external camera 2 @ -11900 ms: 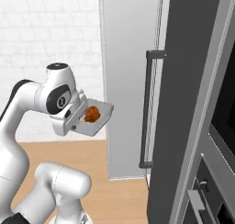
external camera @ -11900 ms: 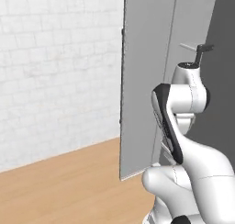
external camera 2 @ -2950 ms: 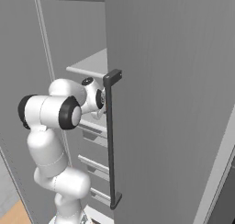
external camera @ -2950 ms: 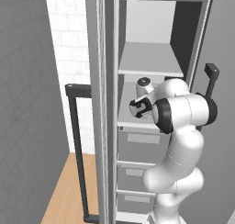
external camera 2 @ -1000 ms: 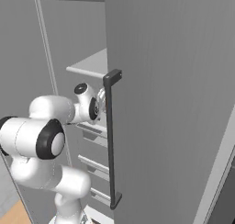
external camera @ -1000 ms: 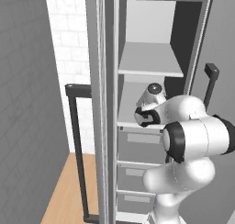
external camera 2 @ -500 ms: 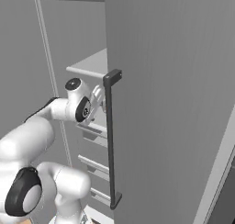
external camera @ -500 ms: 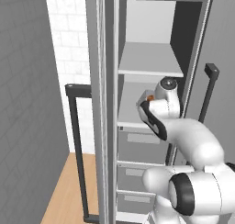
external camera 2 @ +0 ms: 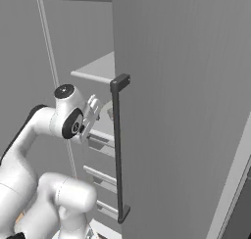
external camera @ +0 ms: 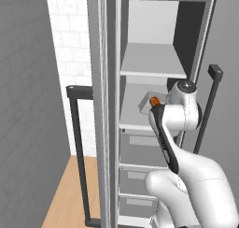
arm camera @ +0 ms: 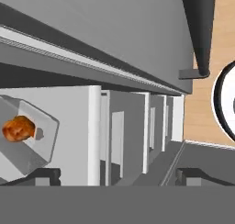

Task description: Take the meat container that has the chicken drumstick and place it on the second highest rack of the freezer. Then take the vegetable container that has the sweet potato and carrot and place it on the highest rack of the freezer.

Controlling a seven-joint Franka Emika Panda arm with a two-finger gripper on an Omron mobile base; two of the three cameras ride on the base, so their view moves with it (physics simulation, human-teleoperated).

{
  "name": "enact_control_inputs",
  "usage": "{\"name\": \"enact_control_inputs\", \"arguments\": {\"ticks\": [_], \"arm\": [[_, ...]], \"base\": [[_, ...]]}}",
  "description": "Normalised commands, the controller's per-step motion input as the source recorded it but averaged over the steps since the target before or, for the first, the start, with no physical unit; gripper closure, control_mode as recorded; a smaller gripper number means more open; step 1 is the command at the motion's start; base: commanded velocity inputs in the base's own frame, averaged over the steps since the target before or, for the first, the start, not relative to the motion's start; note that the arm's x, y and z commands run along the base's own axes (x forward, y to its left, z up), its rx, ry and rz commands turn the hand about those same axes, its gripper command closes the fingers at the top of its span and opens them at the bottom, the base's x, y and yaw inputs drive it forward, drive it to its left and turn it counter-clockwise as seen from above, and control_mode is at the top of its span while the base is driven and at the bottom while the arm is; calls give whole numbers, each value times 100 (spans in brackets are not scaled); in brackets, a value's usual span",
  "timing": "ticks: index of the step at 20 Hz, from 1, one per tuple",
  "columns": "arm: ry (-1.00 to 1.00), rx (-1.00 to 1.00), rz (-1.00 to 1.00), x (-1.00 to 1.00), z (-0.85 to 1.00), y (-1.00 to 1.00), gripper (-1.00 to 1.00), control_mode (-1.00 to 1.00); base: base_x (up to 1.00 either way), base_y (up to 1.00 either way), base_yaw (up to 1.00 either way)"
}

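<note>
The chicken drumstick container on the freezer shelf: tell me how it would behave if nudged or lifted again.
The container looks like a rigid, shallow clear tray, so it would probably slide flat on the smooth shelf rather than tip. The chicken drumstick is a small rounded lump sitting loose inside, so it may well roll or shift if the tray tilts. With so little in it, it is likely light.

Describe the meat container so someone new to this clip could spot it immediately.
Start at the tall grey freezer with its door open. On the lower of its two pale shelves sits a clear shallow tray, the only thing there, holding one glossy orange-brown drumstick.
</note>
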Motion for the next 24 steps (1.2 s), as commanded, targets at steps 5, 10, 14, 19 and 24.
{"name": "enact_control_inputs", "arguments": {"ticks": [5, 10, 14, 19, 24], "arm": [[4, 0, 10, -63, 37, 6, -100, -100], [2, 0, 3, -77, 47, 0, -100, -100], [4, 0, 0, -44, 56, 0, -100, -100], [3, 0, 0, -24, 52, 4, -100, -100], [1, 0, 0, -24, 47, 0, -100, -100]], "base": [[0, 0, 0], [0, 0, 0], [0, 0, 0], [0, 0, 0], [0, 0, 0]]}}
